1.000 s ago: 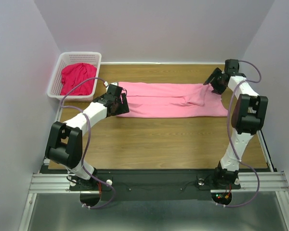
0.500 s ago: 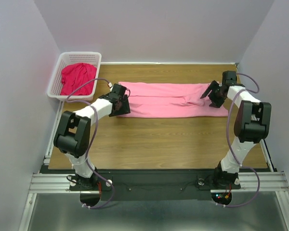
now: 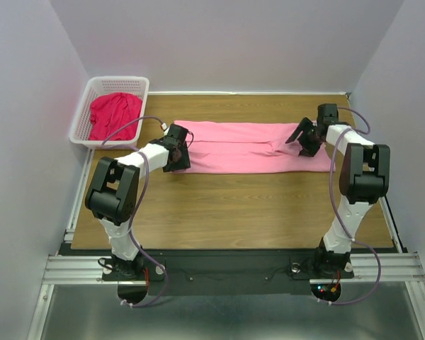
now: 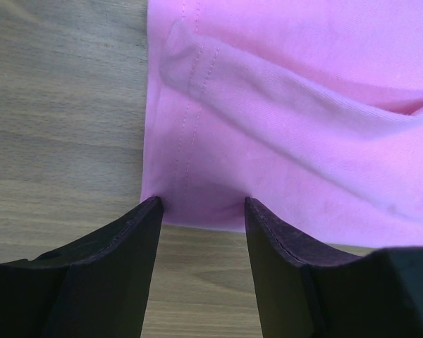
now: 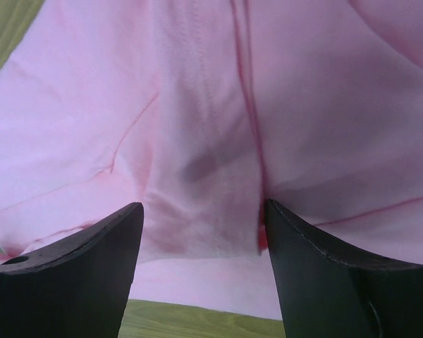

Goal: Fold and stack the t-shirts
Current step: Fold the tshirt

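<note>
The light pink t-shirt lies as a long folded strip across the far half of the wooden table. The crimson t-shirt is bunched in the white basket. My left gripper is open at the strip's near left corner; in the left wrist view its fingertips straddle the pink hem's corner. My right gripper is open over the strip's right end; in the right wrist view its fingers flank a folded sleeve flap. Neither holds cloth.
The white lattice basket stands at the far left corner. Bare wooden tabletop lies between the shirt and the arm bases. Grey walls close in on both sides and the back.
My left gripper moved down onto the strip's left corner. My right gripper moved left and down onto the shirt's right end.
</note>
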Motion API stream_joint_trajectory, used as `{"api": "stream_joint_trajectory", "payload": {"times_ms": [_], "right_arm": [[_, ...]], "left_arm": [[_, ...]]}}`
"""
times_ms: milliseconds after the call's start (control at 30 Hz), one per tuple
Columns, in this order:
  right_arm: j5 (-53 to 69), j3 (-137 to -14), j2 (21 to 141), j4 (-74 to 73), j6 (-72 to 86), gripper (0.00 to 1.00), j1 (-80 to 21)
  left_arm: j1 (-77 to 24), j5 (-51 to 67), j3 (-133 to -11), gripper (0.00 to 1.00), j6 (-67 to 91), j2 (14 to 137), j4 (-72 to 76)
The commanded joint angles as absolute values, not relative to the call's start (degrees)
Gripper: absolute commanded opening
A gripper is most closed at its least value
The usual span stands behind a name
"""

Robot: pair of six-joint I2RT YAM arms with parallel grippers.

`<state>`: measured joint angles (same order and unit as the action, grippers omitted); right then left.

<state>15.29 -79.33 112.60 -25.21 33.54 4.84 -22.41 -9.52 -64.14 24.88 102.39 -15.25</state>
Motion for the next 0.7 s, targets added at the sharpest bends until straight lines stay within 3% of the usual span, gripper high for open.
{"api": "stream_joint_trajectory", "payload": {"times_ms": [0,667], "right_arm": [[16.87,-82.79,113.73,-23.12,35.07,0.75,3.17],[21.98,-111.7,126.3,-22.67,34.81,0.76,0.35]], "left_arm": [[-22.5,-10.9,-64.78,0.61,24.26,100.11,-15.12],[-22.5,-10.9,-62.4,0.61,25.05,95.36,-16.79]]}}
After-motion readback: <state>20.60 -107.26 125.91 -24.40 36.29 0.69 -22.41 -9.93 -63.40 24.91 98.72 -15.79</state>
